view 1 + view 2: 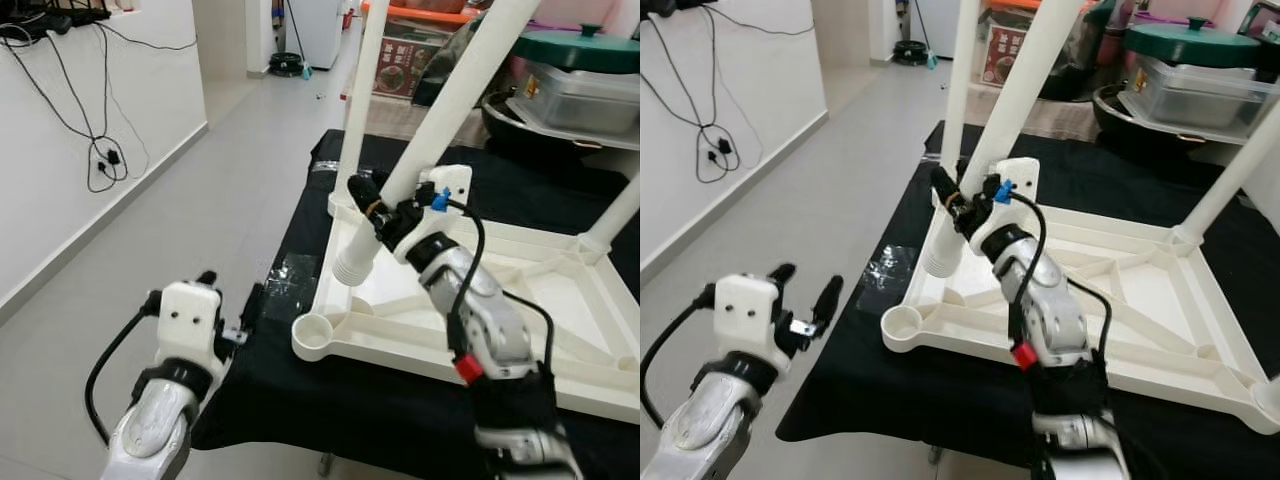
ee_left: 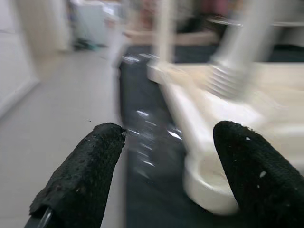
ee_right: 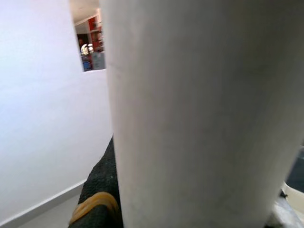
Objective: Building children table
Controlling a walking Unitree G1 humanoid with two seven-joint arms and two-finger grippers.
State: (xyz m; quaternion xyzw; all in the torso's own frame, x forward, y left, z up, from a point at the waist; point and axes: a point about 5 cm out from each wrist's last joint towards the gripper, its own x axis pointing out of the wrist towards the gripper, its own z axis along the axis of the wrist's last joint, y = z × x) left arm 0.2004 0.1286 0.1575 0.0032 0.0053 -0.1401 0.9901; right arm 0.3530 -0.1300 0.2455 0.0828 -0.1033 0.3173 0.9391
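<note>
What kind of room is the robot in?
Probably a home's living or storage area. There is a tiled floor, boxes and a lidded pot stacked at the back, and cables hanging on a white wall. The right gripper holds a table leg.

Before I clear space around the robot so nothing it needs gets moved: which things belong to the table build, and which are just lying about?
Part of the build:
- upturned white tabletop
- loose white leg held by the right gripper
- empty corner socket
- fitted legs
- left gripper, open

Lying about:
- green-lidded pot
- metal tray
- wall cables
</note>
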